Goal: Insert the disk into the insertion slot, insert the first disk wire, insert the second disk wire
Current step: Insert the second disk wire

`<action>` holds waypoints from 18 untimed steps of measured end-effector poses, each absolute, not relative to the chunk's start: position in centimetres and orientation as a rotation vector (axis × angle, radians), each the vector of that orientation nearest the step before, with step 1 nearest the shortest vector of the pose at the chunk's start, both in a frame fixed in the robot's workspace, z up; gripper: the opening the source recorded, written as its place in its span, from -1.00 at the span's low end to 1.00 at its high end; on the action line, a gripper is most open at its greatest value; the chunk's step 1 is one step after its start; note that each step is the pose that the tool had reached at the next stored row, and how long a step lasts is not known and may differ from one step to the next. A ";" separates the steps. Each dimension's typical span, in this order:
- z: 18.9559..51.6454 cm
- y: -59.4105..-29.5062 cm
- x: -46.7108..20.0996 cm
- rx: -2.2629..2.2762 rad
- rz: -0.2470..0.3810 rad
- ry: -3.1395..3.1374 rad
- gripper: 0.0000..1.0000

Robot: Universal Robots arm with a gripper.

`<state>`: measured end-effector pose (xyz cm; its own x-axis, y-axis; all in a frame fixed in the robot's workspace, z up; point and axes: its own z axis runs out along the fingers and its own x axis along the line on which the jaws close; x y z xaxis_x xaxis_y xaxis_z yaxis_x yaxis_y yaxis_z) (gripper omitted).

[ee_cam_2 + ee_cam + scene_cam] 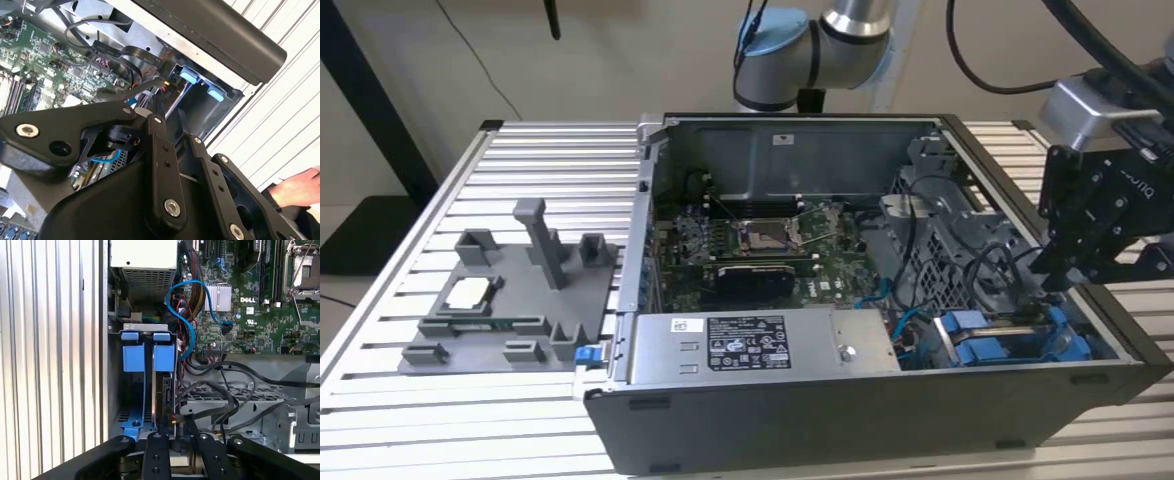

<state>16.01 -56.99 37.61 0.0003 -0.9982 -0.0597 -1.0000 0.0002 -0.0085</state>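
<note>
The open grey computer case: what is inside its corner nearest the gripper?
Two bright blue plastic carrier frames; one holds the disk, edge-on. The black gripper covers its near end.

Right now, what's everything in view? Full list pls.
computer case: 1, dark grey, open, on the table
table: 1, silver slatted, under the case
power supply box: 1, grey, labelled, inside the case front
motherboard: 1, green, inside the case
blue carriers: 2, blue, side by side at a case corner
blue cable: 1, blue, curving beside the carriers
black wires: several, black, near the carriers
fixture tray: 1, grey, on the table, exterior view's left
person's hand: 1, outside the case
robot arm: 1, silver and light blue, behind the case
claw: 1, black, above the blue carriers
</note>
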 end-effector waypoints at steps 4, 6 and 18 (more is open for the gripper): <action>37.6 -57.0 16.3 -2.187 0.056 2.187 -0.47; 37.6 -56.9 16.5 -2.187 0.056 2.187 -0.47; 37.6 -56.8 17.5 -2.187 0.056 2.187 -0.47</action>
<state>17.51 -56.84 37.60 0.0002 -0.9982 -0.0598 -1.0000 0.0003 -0.0081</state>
